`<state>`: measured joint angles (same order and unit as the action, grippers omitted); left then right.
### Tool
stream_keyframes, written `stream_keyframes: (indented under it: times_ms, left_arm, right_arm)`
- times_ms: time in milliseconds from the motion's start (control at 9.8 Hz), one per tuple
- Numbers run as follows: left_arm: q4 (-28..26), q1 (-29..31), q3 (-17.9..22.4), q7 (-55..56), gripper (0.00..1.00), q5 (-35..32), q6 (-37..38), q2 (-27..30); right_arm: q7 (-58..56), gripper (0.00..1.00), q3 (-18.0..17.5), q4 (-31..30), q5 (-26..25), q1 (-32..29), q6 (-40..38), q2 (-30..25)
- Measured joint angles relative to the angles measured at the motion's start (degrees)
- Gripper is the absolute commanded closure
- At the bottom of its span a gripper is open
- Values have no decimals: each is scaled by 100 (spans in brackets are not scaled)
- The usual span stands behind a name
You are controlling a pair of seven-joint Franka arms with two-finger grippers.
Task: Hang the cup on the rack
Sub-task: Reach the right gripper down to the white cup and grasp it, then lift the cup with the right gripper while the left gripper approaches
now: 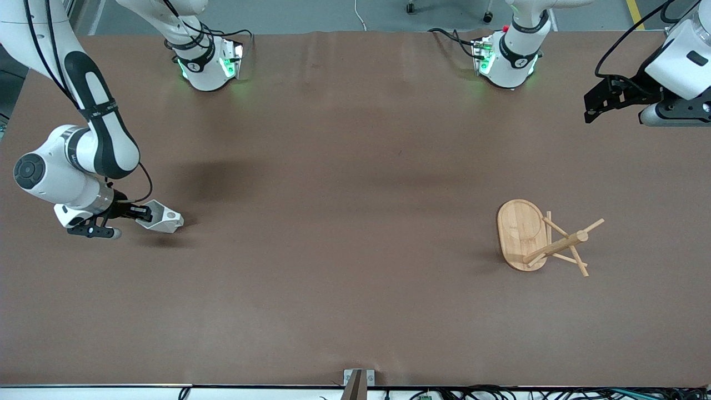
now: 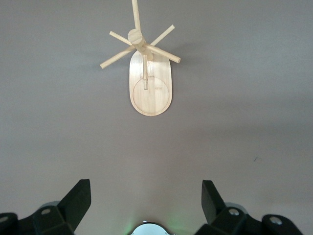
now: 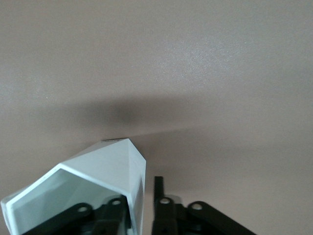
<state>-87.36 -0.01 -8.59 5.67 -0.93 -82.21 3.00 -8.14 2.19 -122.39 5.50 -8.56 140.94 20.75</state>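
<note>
The white faceted cup (image 1: 164,220) is in my right gripper (image 1: 145,213), low over the table toward the right arm's end and held about upright. In the right wrist view the cup (image 3: 105,166) has one wall between the fingers, one finger inside its mouth and one outside, where my right gripper (image 3: 142,198) grips it. The bamboo rack (image 1: 555,246) stands upright on its oval base toward the left arm's end, with its pegs bare. My left gripper (image 1: 597,105) waits open and empty, high above the table. The left wrist view shows the rack (image 2: 150,88) well ahead of its fingers (image 2: 78,198).
The brown table top (image 1: 355,222) lies bare between the cup and the rack. The two arm bases (image 1: 208,66) stand along the table's edge farthest from the front camera. A small metal bracket (image 1: 358,380) sits at the edge nearest to the front camera.
</note>
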Motion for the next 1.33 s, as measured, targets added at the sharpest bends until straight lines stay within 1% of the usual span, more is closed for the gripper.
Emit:
stream_keyframes:
  times_ms: [204, 306, 408, 510, 612, 714, 816, 918, 1020, 1122, 1327]
  left_arm:
    - [0, -3, -18, -69, 0, 5, 0, 0]
    - [0, -5, -78, -133, 0, 8, 0, 0]
    - [0, -6, -174, -135, 0, 36, 0, 0]
    - [0, -7, -245, -135, 0, 227, 43, 0]
    - [-1, -10, -266, -135, 0, 589, 124, -1]
    - [-13, -43, -290, -161, 0, 850, 177, -14]
    - [-27, -186, -350, -199, 0, 949, 196, -71]
    - [-25, -413, -446, -208, 0, 960, 196, -148]
    - [-21, -673, -582, -207, 0, 985, 195, -205]
    - [-15, -909, -753, -212, 0, 1048, 166, -223]
    - [-5, -1359, -1206, -224, 0, 1107, -269, -233]
  right_arm:
    - [-1, 100, -1, 6, 31, 2, -14, 4]
    - [-5, 100, -9, 50, 32, 6, -190, 3]
    - [-25, 100, -29, 207, 32, 31, -560, -16]
    - [-26, 100, -59, 522, 35, 103, -1046, -96]
    - [-19, 100, -83, 999, 134, 201, -1689, -212]
    - [-14, 100, -91, 1520, 388, 287, -2356, -319]
    - [-14, 100, -110, 1934, 765, 348, -2863, -406]
    - [-15, 100, -195, 2138, 1225, 387, -3104, -473]
    - [-6, 100, -382, 2176, 1761, 406, -3177, -547]
    - [28, 100, -619, 2163, 2459, 430, -3218, -586]
    - [57, 100, -1122, 2061, 3821, 499, -3219, -591]
